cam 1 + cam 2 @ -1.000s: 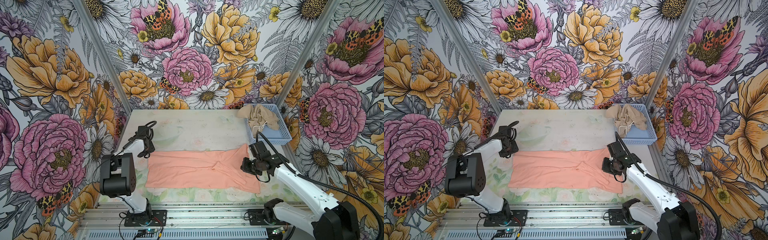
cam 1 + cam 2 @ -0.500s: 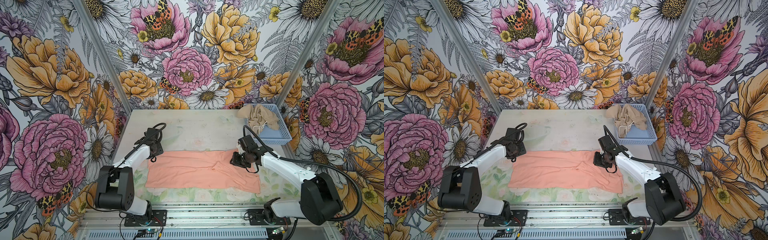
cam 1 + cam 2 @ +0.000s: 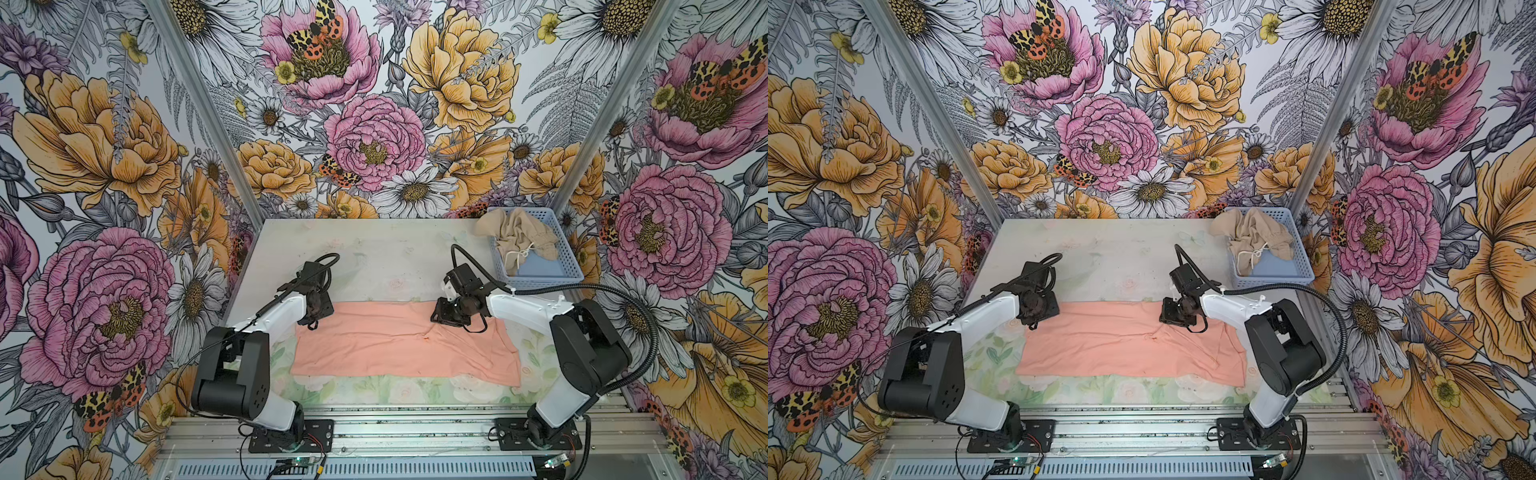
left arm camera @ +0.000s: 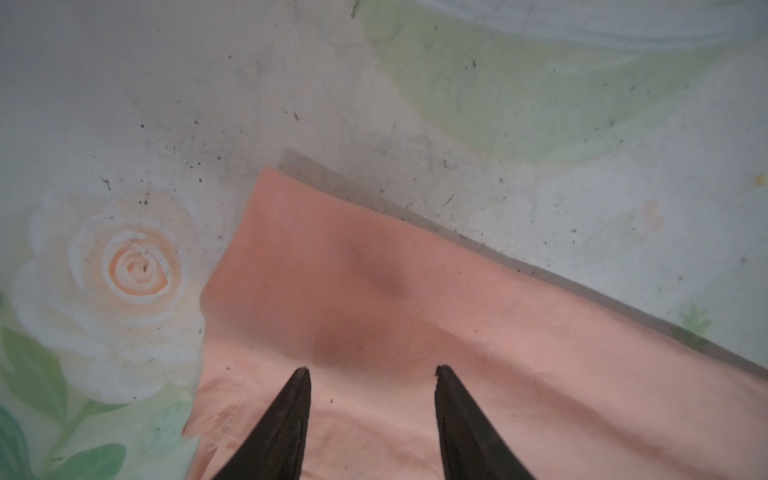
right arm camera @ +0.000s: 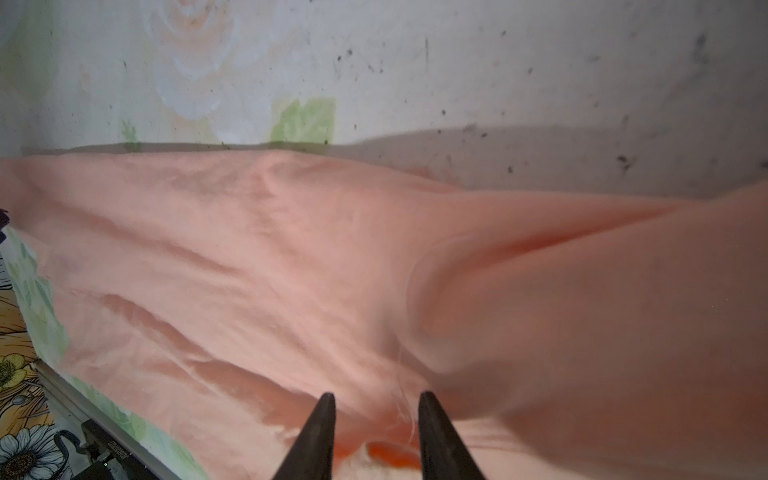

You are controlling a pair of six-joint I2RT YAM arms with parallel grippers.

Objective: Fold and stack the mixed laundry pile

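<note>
**Top views:** left jaws brought in over the far left corner of the shirt (image 3: 399, 345), right jaws moved inward from its right end to its far edge. Shirt spread flat on the bench (image 3: 374, 249); beige garment (image 3: 519, 237) well beyond the right jaws, in the basket (image 3: 569, 266).

**Left wrist:** parted, empty, shirt (image 4: 415, 332) corner just ahead.

**Right wrist:** parted, nothing pinched, raised fold of shirt (image 5: 249, 270) alongside.

Probably poised to pinch both far points for the next fold.

Left end effector (image 4: 370, 371) reached the T-shirt (image 3: 399, 345) corner — right end effector (image 5: 376, 397) slid inward.
</note>
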